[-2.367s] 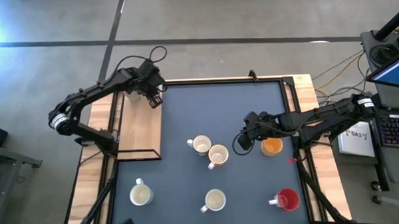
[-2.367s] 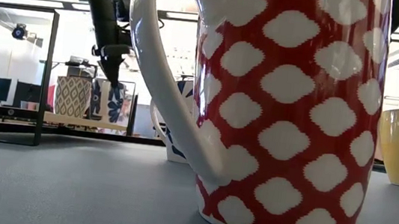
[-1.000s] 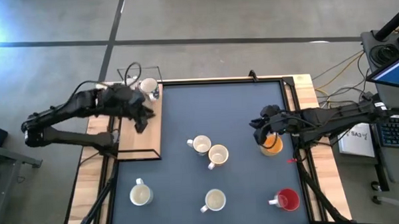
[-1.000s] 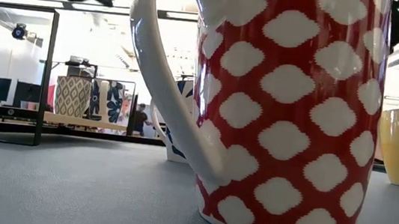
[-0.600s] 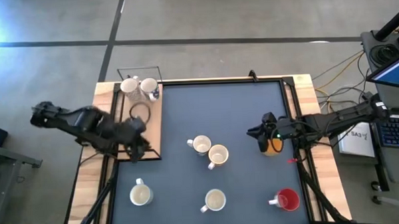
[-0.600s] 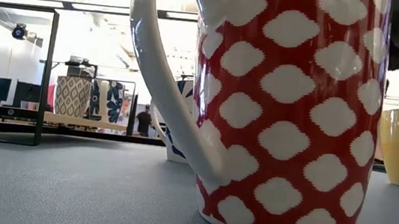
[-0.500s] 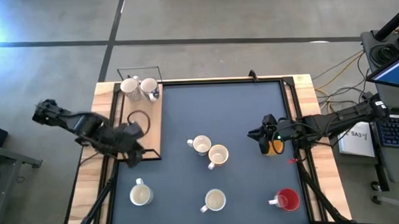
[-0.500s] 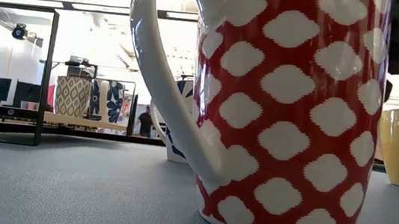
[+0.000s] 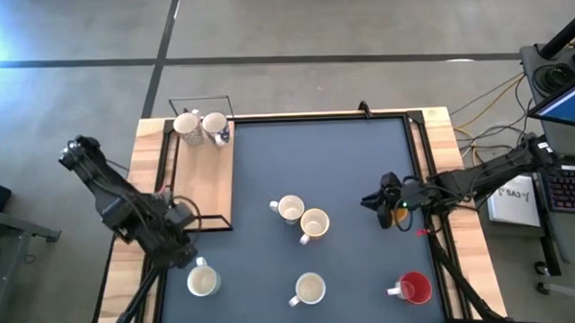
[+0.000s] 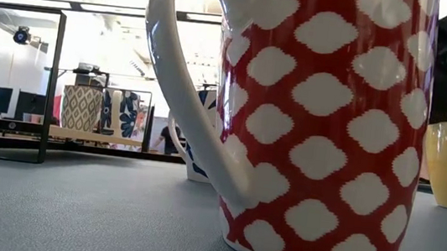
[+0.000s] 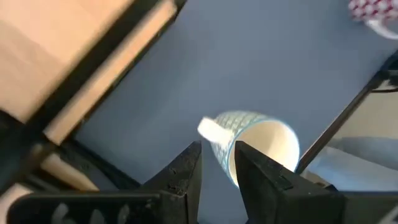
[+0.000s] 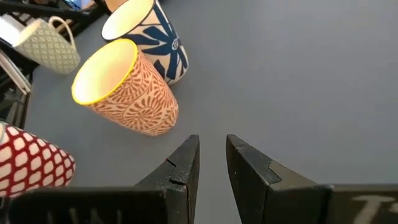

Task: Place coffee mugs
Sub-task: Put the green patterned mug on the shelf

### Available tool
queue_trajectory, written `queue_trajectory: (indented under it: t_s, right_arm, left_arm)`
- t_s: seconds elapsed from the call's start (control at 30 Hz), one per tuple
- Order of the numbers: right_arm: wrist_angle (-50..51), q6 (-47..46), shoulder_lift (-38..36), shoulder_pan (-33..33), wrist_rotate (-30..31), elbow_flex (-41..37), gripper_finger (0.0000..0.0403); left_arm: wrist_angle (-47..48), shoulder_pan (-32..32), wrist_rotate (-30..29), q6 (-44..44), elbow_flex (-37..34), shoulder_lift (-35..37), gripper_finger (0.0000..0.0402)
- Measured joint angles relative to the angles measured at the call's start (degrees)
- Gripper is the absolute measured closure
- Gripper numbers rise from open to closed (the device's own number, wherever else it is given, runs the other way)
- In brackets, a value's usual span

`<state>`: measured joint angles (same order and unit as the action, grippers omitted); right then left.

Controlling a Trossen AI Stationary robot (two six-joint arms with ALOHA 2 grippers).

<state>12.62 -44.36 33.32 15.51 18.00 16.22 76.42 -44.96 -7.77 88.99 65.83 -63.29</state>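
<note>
Left gripper (image 9: 180,252) hovers just beside the pale green-patterned mug (image 11: 252,146) at the near-left corner of the blue surface (image 9: 317,170); fingers narrow, a slim gap, holding nothing. Right gripper (image 9: 378,199) sits over the right side of the surface, also narrow and empty.

2 mugs (image 9: 198,127) stand on the wooden shelf (image 9: 207,188); the red mug (image 9: 414,288) and 5 more wait on the surface.

Judgement: open the left gripper wider before descending, straddle the rim wall away from the handle, then close and lift straight up toward the shelf.
</note>
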Motion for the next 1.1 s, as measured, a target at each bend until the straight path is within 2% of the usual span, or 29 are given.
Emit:
queue_trajectory:
  t_s: [0.23,0.43,0.73,1.0,1.1]
  right_arm:
    - [0.58,-1.05,0.04,0.0,-0.48,-1.24,0.0335]
    - [0.67,-0.96,0.07,0.0,-0.42,-1.15,0.0335]
    - [0.74,1.74,0.11,0.0,-0.57,-1.15,0.0335]
    - [0.58,1.84,0.11,0.0,-0.5,-1.15,0.0335]
    - [0.55,1.86,0.13,0.0,-0.48,-1.15,0.0335]
  left_arm:
    - [-1.74,-3.78,7.07,6.08,-0.02,-7.63,0.0324]
    - [-6.48,-4.76,7.28,6.55,-0.03,-12.58,0.0324]
    - [-6.14,-4.76,7.21,6.53,-0.07,-17.15,0.0324]
    - [-6.49,-4.73,7.26,7.78,-2.27,-18.26,0.0324]
    - [-9.61,-4.73,7.28,8.87,-4.79,-18.2,0.0324]
